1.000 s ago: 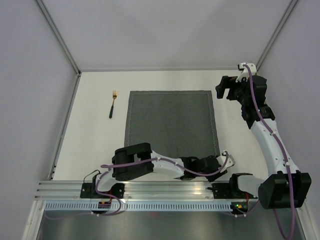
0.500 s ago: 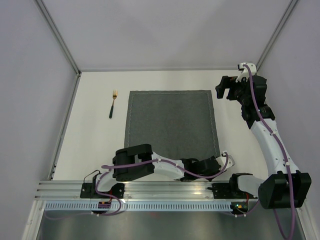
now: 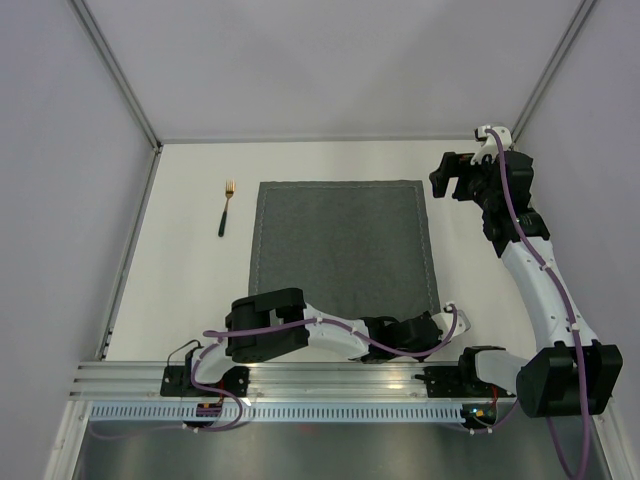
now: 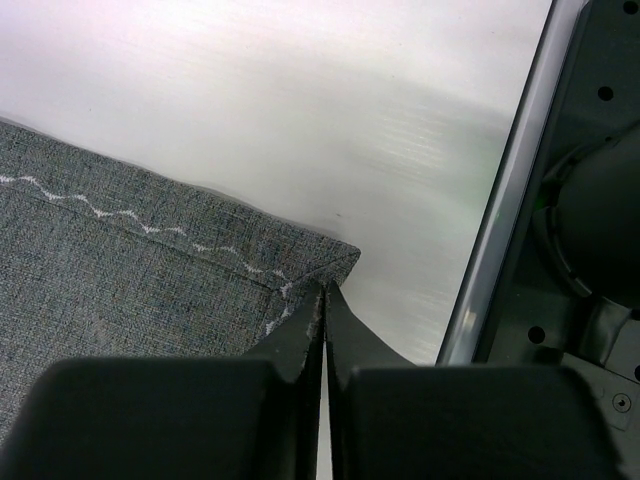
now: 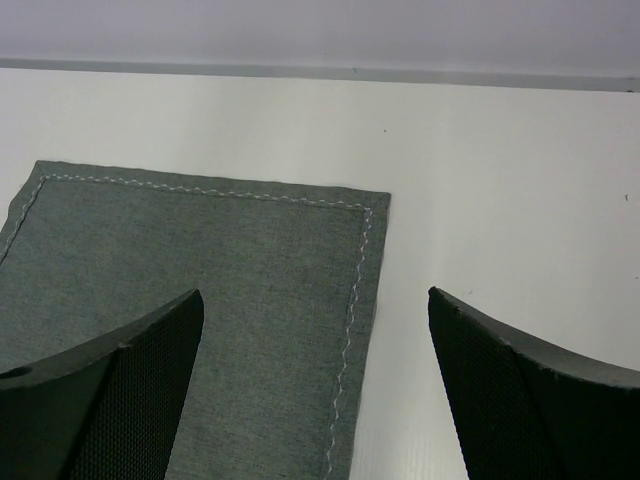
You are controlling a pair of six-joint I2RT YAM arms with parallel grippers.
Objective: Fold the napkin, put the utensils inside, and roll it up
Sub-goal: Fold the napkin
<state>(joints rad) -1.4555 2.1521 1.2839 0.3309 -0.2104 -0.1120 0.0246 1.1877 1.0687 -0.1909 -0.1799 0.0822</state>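
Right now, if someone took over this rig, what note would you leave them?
The left gripper is shut on the near right corner of the napkin.
The right gripper is open and empty, above the far right corner.
The napkin lies flat and unfolded. The fork lies apart, to its left; no other utensil is in view.
Done: one corner pinched.
Left: fold, put the fork inside, roll up.
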